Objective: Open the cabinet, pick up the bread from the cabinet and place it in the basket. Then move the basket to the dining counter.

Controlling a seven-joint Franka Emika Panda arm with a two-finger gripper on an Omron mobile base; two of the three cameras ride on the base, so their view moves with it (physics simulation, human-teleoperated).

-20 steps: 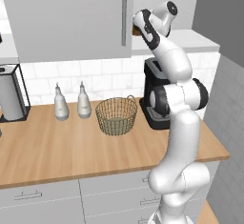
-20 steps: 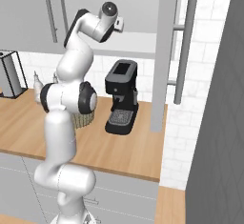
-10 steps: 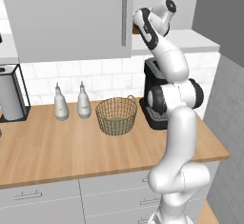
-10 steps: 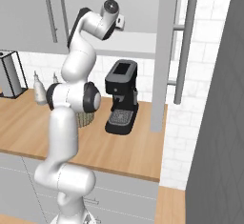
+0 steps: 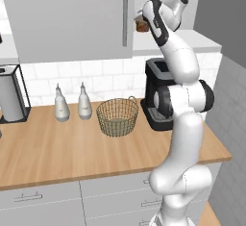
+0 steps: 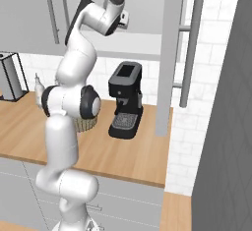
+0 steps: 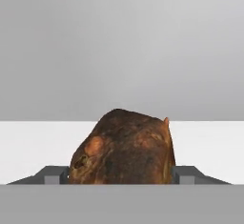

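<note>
Fingers (image 7: 122, 175) clamped on either side of dark brown bread (image 7: 123, 147) above white cabinet shelf (image 7: 33, 147)

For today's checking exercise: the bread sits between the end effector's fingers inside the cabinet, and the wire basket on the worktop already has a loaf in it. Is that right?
Not quite. The basket on the worktop has nothing in it, as the left base view shows. The rest stands: the hand view shows the bread between the end effector's fingers inside the cabinet.
</note>
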